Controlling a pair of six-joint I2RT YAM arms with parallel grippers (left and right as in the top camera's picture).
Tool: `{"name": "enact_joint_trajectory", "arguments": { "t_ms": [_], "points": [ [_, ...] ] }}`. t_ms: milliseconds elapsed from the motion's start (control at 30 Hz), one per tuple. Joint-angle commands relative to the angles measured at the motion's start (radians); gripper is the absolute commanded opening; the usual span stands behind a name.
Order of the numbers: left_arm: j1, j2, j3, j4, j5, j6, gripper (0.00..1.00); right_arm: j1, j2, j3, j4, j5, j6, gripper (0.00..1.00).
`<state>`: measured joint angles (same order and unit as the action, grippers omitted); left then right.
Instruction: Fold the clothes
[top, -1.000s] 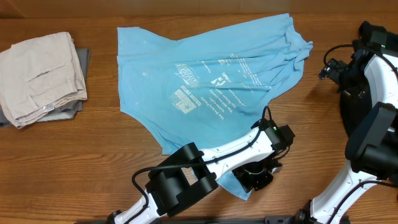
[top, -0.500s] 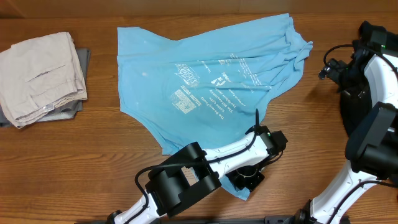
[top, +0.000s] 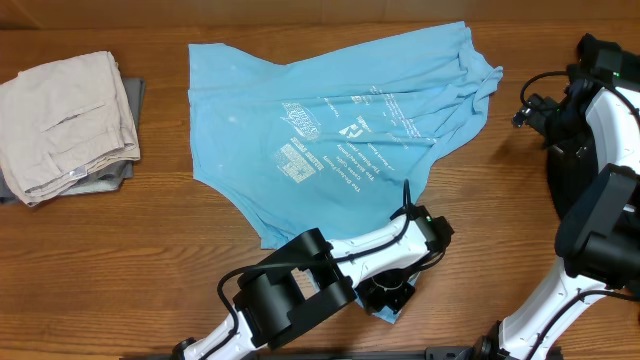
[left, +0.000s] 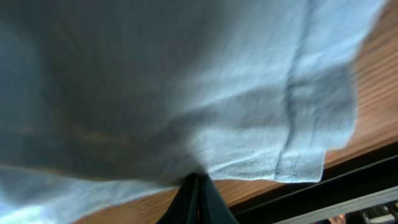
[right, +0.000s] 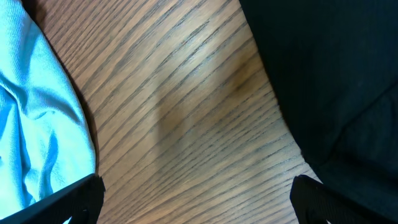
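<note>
Trousers (top: 65, 120) lie folded, far left. T-shirt (top: 330, 130) sits mid-table, spread flat, rumpled at its right side; no fold made yet. Left gripper (top: 390, 296) is pinched on the shirt's near hem corner, so the first fold looks about to begin. Right gripper (right: 196, 200) is wide and empty, over the table (right: 186, 93) beside the shirt's right edge.

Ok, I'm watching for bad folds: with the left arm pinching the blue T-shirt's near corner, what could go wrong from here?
The left gripper is shut on only a small pinch of the T-shirt near its hem, so the cloth might slip out on a lift. That corner lies close to the front edge of the table and could slide off. The right gripper is open and off the cloth, so a one-sided pull may bunch it.
</note>
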<state>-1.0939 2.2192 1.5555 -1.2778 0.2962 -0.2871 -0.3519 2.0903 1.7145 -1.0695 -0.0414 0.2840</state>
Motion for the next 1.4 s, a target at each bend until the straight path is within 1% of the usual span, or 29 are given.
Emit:
{"name": "enact_joint_trajectory", "arguments": {
  "t_ms": [0, 100, 200, 400, 433, 500, 667, 700, 800, 900, 1100, 1200, 1267, 1367],
  "points": [
    [-0.013, -0.04, -0.021, 0.002, 0.011, -0.014, 0.04, 0.002, -0.014, 0.01, 0.002, 0.003, -0.003, 1.0],
    [-0.01, -0.094, -0.018, 0.02, 0.01, -0.013, 0.04, 0.002, -0.014, 0.01, 0.002, 0.003, -0.003, 1.0],
    [0.009, -0.19, -0.016, 0.037, -0.017, -0.036, 0.05, 0.002, -0.014, 0.01, 0.002, 0.003, -0.003, 1.0],
    [0.077, -0.386, -0.016, 0.001, -0.257, -0.215, 0.04, 0.002, -0.014, 0.01, 0.002, 0.003, -0.003, 1.0],
    [0.097, -0.42, -0.016, -0.007, -0.289, -0.247, 0.04, 0.002, -0.014, 0.01, 0.002, 0.003, -0.003, 1.0],
    [0.145, -0.474, -0.016, -0.016, -0.306, -0.29, 0.04, 0.002, -0.014, 0.01, 0.002, 0.003, -0.003, 1.0],
    [0.253, -0.519, -0.018, -0.043, -0.287, -0.312, 0.04, 0.002, -0.014, 0.01, 0.003, 0.003, -0.003, 1.0],
    [0.269, -0.515, -0.028, -0.045, -0.275, -0.313, 0.05, 0.002, -0.014, 0.01, 0.002, 0.003, -0.003, 1.0],
    [0.296, -0.507, -0.089, -0.033, -0.269, -0.363, 0.04, 0.002, -0.014, 0.01, 0.002, 0.003, -0.003, 1.0],
    [0.321, -0.507, -0.201, 0.039, -0.26, -0.377, 0.04, 0.002, -0.014, 0.01, 0.002, 0.003, -0.003, 1.0],
    [0.403, -0.507, -0.397, 0.204, -0.18, -0.391, 0.04, 0.002, -0.014, 0.01, 0.002, 0.003, -0.003, 1.0],
    [0.454, -0.507, -0.462, 0.286, -0.146, -0.388, 0.04, 0.002, -0.014, 0.01, 0.002, 0.003, -0.003, 1.0],
    [0.482, -0.507, -0.494, 0.353, -0.132, -0.363, 0.04, 0.002, -0.014, 0.01, 0.002, 0.003, -0.003, 1.0],
    [0.507, -0.506, -0.513, 0.403, -0.119, -0.348, 0.04, 0.002, -0.014, 0.01, 0.002, 0.003, -0.003, 1.0]
  ]
}}
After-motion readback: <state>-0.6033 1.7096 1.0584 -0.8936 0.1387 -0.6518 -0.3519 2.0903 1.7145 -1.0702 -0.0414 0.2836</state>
